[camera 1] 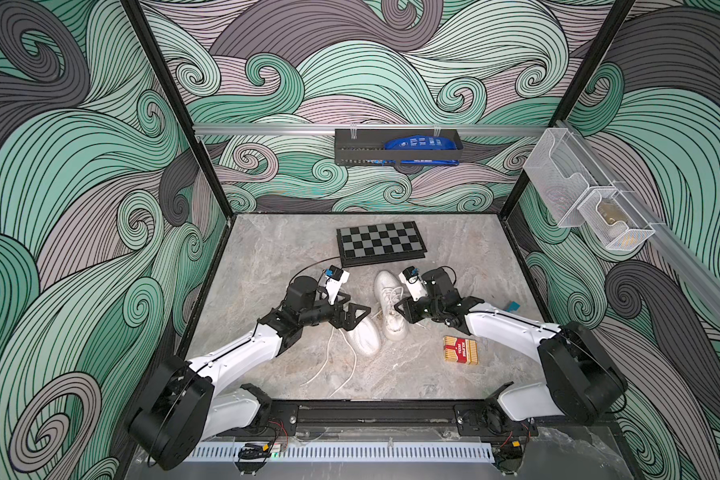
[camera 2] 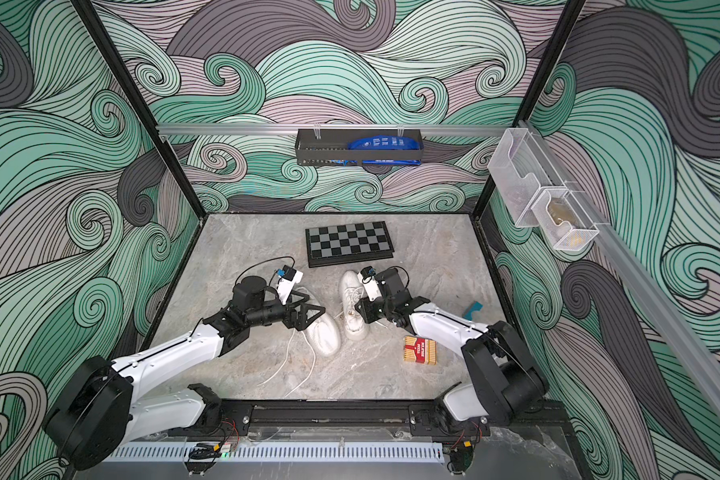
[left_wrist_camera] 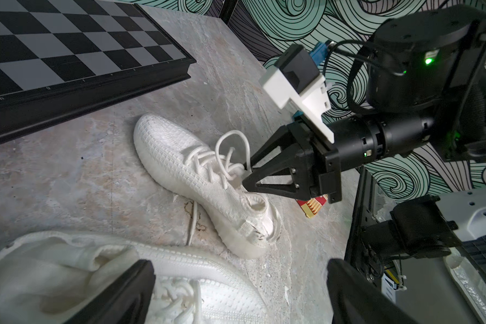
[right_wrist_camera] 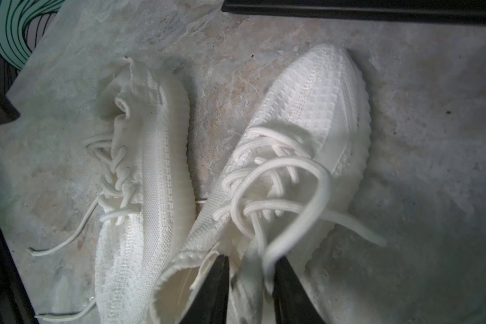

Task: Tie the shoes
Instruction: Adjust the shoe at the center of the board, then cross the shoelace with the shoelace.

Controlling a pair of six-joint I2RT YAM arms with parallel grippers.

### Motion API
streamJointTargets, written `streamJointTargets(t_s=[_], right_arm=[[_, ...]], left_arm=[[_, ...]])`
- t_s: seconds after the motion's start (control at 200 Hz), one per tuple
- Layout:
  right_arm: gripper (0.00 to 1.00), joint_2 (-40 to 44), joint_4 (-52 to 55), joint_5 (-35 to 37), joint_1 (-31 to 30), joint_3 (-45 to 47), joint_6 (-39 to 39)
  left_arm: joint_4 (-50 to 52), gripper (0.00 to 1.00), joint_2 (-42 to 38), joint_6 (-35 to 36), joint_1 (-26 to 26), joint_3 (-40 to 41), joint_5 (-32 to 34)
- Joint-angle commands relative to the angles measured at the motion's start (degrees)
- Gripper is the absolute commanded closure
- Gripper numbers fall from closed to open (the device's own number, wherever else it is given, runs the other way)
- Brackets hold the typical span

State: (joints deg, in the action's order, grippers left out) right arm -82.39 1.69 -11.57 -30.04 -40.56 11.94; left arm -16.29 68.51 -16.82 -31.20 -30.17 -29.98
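Observation:
Two white knit shoes lie side by side mid-table. The left shoe [camera 1: 366,338] has its loose laces [camera 1: 329,361] trailing toward the front edge. My left gripper [camera 1: 360,313] hovers over this shoe [left_wrist_camera: 68,280], open [left_wrist_camera: 240,269] with nothing between its fingers. The right shoe [camera 1: 387,286] points to the back and carries a raised lace loop [right_wrist_camera: 292,165] over its lacing. My right gripper [camera 1: 398,309] is at this shoe's tongue. Its jaws stand apart [right_wrist_camera: 251,261], with the tongue and a blurred stretch of the loop between them. From the left wrist, its tips [left_wrist_camera: 246,175] touch the lacing.
A folded chessboard [camera 1: 381,243] lies behind the shoes. A red card box [camera 1: 460,350] sits to the right of them, under the right arm, and a small teal piece [camera 1: 513,306] is farther right. A black bin [camera 1: 398,147] and mesh baskets [camera 1: 587,195] hang on the walls.

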Motion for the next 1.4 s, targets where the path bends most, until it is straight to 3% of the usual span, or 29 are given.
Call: streamJointTargets(t_s=[0.0, 0.175, 0.4, 0.615, 0.765, 0.986, 1.121, 1.216, 1.396], right_arm=[[0.44, 1.4, -1.7, -1.9, 0.4, -2.2, 1.8], [0.21, 4.7, -0.6, -4.2, 2.8, -3.4, 3.9], [0.09, 11.4, 5.3, -6.7, 11.2, -5.0, 6.1], [0.14, 9.5, 8.6, -6.9, 19.0, -3.9, 6.4], [0.32, 4.5, 8.4, -8.8, 18.3, -3.0, 2.5], [0.41, -1.8, 5.7, -8.2, 16.4, -2.0, -2.3], [0.43, -3.0, 2.8, -16.1, 15.3, -1.6, -2.7], [0.38, -2.1, 1.4, -19.4, 13.4, -1.4, -2.8], [0.34, -2.5, -1.9, -18.7, 10.2, -1.6, -0.1]], left_arm=[[-0.2, 0.02, 0.0, -0.2, -0.8, -1.1, -1.5], [1.0, 0.01, -0.8, 0.7, -1.4, -1.1, -1.3], [1.9, 0.01, 0.4, 1.7, -2.0, -2.5, -3.4], [2.0, 0.01, 3.7, 3.2, -2.9, -4.7, -4.5], [0.3, 0.02, 6.7, 3.0, -3.4, -5.9, -5.0], [-2.2, 0.02, 10.9, 2.2, -3.4, -7.2, -5.8], [-0.4, 0.01, 12.6, 2.9, -3.4, -9.0, -6.1], [0.7, 0.01, 14.8, 3.5, -3.4, -10.0, -6.1], [0.4, 0.01, 15.3, 3.4, -3.4, -9.6, -6.3]])
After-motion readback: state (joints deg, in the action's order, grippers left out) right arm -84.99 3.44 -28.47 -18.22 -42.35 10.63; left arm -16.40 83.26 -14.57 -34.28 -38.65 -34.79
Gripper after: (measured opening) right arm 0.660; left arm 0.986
